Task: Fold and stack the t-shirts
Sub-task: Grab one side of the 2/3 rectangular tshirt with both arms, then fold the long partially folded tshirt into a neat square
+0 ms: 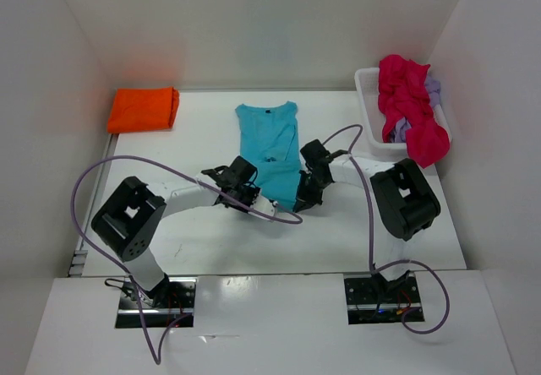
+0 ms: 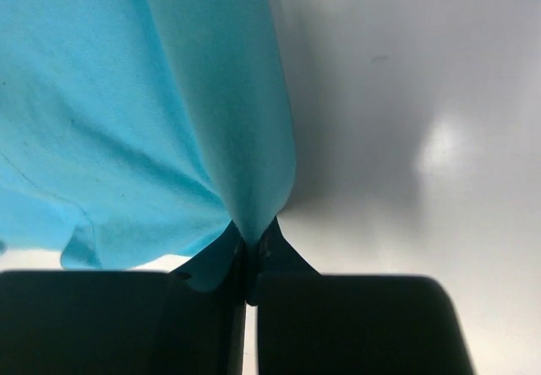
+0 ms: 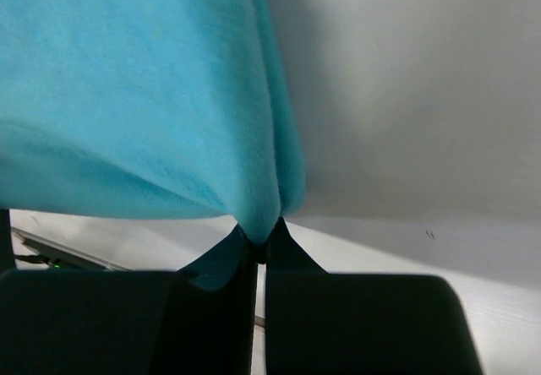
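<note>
We are clamping left gripper (image 2: 251, 252) and right gripper (image 3: 259, 248) onto the limp, light turquoise t-shirt (image 1: 269, 143) at its near hem corners.

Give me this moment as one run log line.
step: fold turquoise shirt | left gripper: jaws shut on near edge | right gripper: jaws shut on near edge | orange shirt: folded | magenta shirt, lavender shirt: in basket
</note>
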Available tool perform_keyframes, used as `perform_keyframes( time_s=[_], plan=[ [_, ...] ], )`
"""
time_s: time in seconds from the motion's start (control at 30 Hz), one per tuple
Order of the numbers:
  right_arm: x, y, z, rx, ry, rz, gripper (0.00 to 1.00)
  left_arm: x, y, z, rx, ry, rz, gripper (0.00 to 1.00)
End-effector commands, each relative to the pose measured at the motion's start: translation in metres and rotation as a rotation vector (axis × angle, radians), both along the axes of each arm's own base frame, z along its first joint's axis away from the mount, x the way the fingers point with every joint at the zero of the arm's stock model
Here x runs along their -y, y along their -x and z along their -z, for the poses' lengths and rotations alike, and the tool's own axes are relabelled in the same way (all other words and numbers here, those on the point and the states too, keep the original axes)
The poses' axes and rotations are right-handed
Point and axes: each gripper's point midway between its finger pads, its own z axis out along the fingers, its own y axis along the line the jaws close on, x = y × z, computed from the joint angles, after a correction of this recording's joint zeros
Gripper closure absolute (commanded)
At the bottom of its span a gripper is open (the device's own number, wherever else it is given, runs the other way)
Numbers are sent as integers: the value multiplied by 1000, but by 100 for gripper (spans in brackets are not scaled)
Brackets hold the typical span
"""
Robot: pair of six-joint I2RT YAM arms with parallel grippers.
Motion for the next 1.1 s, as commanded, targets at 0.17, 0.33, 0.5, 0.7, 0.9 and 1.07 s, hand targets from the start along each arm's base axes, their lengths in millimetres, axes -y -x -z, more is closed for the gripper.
perform_keyframes(
  time_s=[0.17, 0.33, 0.5, 0.7, 0.9, 1.07],
  plan=[
    [2, 68, -29, -23, 48, -159, 100, -20, 97, -21, -338, -55, -145, 100],
    [-4, 110, -58, -27, 32, -203, 100, -30, 134, -52, -422, -67, -189, 100],
    [-19, 161, -88, -69, -16, -277, 100, -35, 169, -85, -524, -43, -208, 100],
    [-35, 192, -126, -90, -127, -289, 100, -36, 208, -132, -666, 9, -181, 100],
    [-46, 166, -141, -57, -160, -291, 100, -35, 193, -142, -741, 88, -277, 100],
    [-42, 116, -135, -25, -155, -306, 100, -46, 147, -136, -725, 134, -423, 100]
  ],
)
